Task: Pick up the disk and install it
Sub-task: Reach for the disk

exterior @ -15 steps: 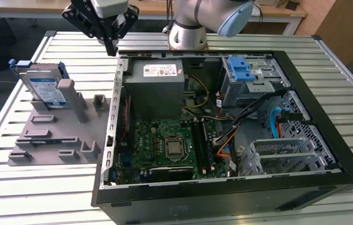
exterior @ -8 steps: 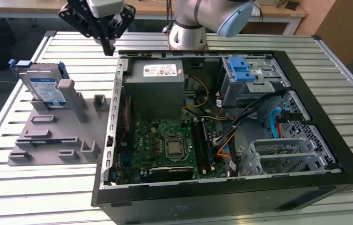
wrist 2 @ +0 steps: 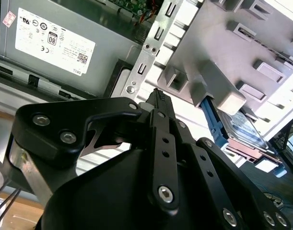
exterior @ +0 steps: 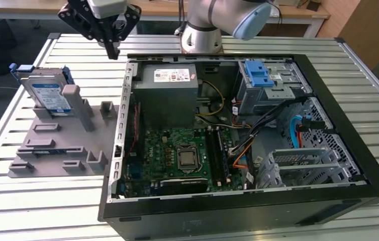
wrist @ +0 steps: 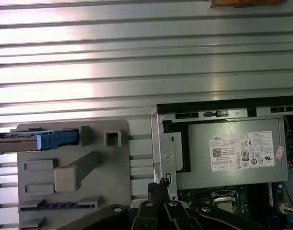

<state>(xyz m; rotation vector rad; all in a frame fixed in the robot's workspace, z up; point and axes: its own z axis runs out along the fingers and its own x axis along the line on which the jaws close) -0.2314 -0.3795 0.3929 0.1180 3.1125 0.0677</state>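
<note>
- Off to the exterior view's left of the jaws, and lower: the disk, on edge in a slot of the grey holder, blue carrier around it and label facing out. Not gripped, not lifted.
- In the first wrist view, the same disk edge-on at the holder's far corner, well apart from the jaws. In the second wrist view, propped behind a holder post, disk again clear of any contact.
- Under the holder and beneath the jaws: slatted metal desk.
- The jaws themselves: raised above the rim of the open computer case, tips pressed together, nothing between them.
- Just to the exterior view's right of the jaws, inside the case: large grey metal box with a white sticker, also close under the jaws in the first wrist view. Not the task's object.
- Further to the exterior view's right, well apart from the jaws: empty grey metal cage at the near side of the case, by judgement the likely bay for the disk.
- Tally, as judged from this layout: neither step done. Pick-up left to do, installation left to do.
</note>
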